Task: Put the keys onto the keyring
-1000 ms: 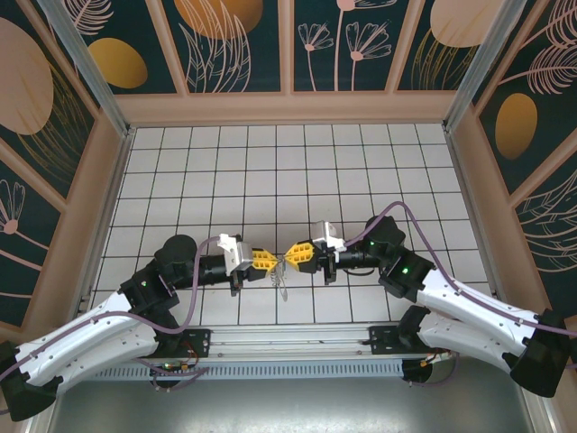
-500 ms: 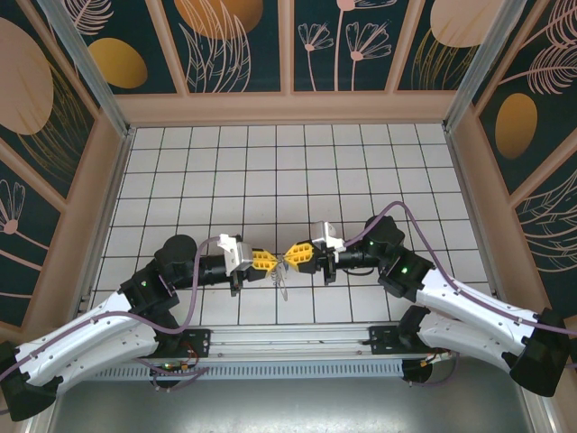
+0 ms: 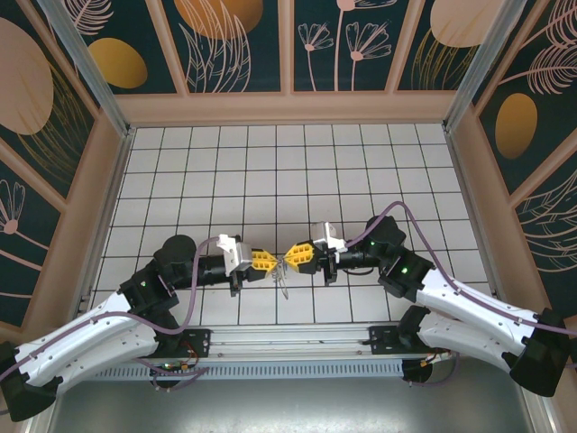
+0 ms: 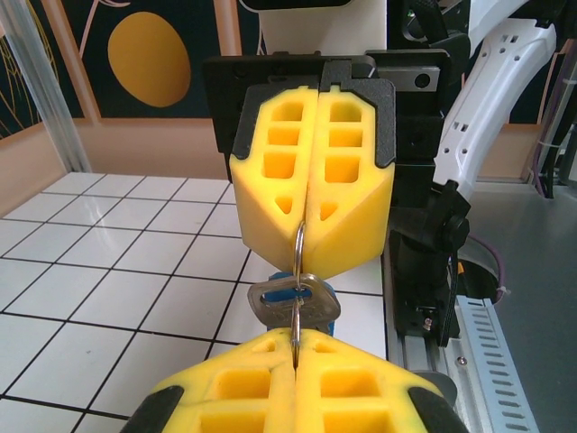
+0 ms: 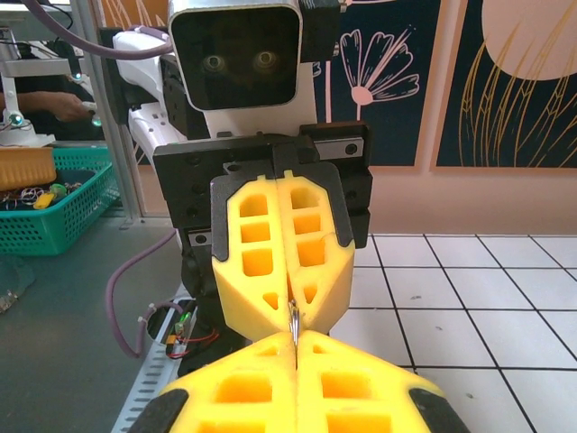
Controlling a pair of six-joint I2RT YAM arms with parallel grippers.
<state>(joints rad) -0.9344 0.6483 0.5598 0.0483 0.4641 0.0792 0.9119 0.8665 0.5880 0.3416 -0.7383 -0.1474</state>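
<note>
Both my left jaws and right jaws pinch the keyring (image 4: 297, 262) above the worktop (image 4: 108, 271), the blue-headed key (image 4: 288, 302) hanging on it; a green basket (image 5: 63, 221) holds small odds and ends.

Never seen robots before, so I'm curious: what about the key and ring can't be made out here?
Left wrist view: the left gripper hides the lower part of the key.
Top view: the keyring and key are too small to tell if they are threaded.
Right wrist view: the right gripper hides most of the keyring.
</note>
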